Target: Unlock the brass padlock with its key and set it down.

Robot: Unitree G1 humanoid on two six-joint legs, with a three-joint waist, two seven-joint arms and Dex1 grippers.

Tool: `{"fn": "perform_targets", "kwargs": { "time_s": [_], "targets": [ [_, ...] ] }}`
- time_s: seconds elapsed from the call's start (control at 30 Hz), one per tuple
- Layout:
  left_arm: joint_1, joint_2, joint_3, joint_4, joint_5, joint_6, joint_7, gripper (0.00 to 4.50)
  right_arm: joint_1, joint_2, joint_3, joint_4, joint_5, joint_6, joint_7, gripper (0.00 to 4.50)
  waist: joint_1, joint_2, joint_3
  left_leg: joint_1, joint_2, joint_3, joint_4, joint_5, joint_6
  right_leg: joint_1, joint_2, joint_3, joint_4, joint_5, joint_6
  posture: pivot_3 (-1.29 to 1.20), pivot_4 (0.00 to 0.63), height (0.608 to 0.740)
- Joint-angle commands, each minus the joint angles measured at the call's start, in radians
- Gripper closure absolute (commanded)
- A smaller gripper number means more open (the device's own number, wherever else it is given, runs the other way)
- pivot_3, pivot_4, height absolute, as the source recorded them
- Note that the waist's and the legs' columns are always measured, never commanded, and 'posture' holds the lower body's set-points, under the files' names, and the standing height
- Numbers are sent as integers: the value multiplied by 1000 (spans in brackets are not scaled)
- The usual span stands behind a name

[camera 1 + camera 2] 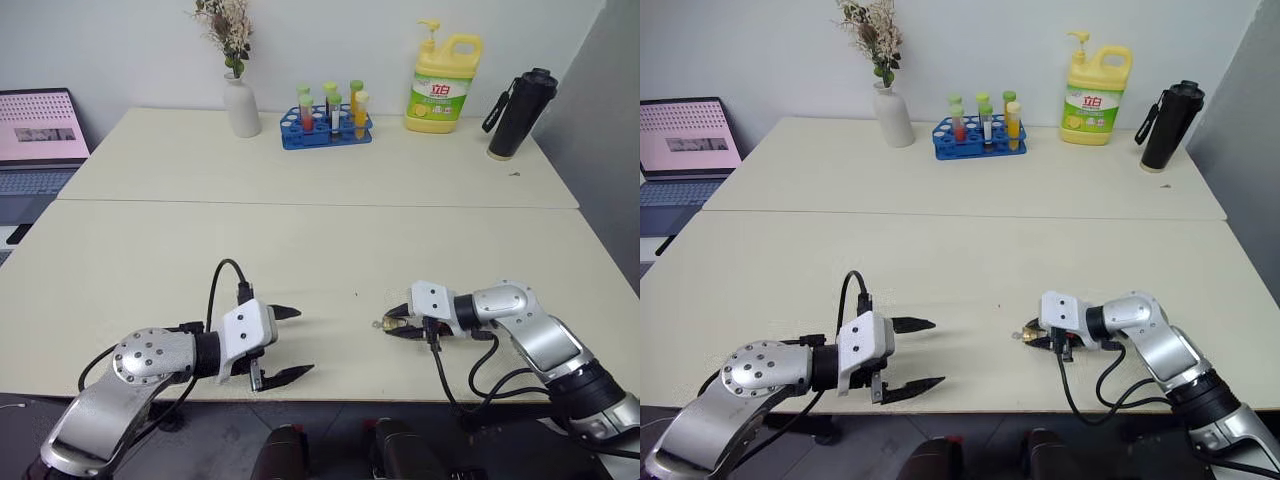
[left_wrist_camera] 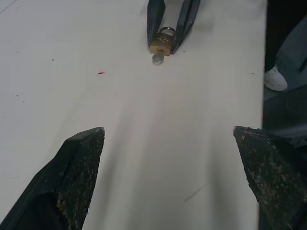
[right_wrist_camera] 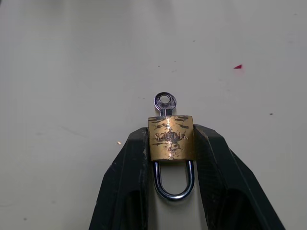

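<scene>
1. One brass padlock [image 3: 171, 137] is pinched between the right gripper's [image 3: 171, 143] two fingers, low over the table [image 1: 320, 250].
2. One key [image 3: 165, 102] is seen sticking out of its body.
3. The left gripper [image 1: 283, 343] is held spread wide, well apart from the lock.

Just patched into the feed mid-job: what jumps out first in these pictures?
The right gripper near the table's front edge, its black fingers closed on the sides of the brass padlock, with the key sticking out of the body toward the left gripper. The left gripper sits opposite, open and empty. Along the back of the table, a yellow detergent bottle stands out.
</scene>
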Motion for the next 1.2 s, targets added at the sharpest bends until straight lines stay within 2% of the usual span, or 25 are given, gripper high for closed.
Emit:
{"fn": "perform_targets", "kwargs": {
  "time_s": [0.03,0.23,0.3,0.47,0.73,0.87,1.2],
  "targets": [
    [-34,-22,30,13,-34,24,23,0,-1,-20,-56,-47,-83,-109,-98,3561,0,0,0,0,0,0,0,0,0,0,0,0,0,0,0,0,150,740],
    [-144,-85,28,73,-63,74,62,0,-17,-3,-58,-24,-404,-369,-452,3561,0,0,0,-1,0,0,0,0,0,-1,0,0,0,0,0,0,150,740],
    [-235,-139,24,118,-86,121,100,0,-16,13,-51,-27,-512,-440,-578,3561,0,0,0,-1,0,0,0,0,0,-1,1,0,0,0,0,0,150,740],
    [-423,-223,-21,231,-110,184,96,0,-15,56,-68,-62,-626,-556,-756,3561,2,-1,0,-2,-1,0,1,0,0,-1,3,1,0,0,1,0,150,740],
    [-586,-241,-40,371,-144,206,6,0,-55,57,-91,-38,-693,-658,-860,3561,-1,-1,0,-3,-1,0,1,0,-1,-2,4,1,0,0,0,0,150,740],
    [-685,-281,-58,479,-139,194,-31,0,-70,62,-89,-10,-690,-679,-865,3561,-1,-1,0,-3,-1,0,1,0,-1,-2,4,1,0,0,0,0,150,740],
    [-754,-280,-75,560,-132,148,-135,0,-73,79,-85,-4,-676,-690,-854,3561,-1,-1,0,-3,-1,0,1,0,-1,-2,4,1,1,1,-1,0,150,740]
  ]
}}
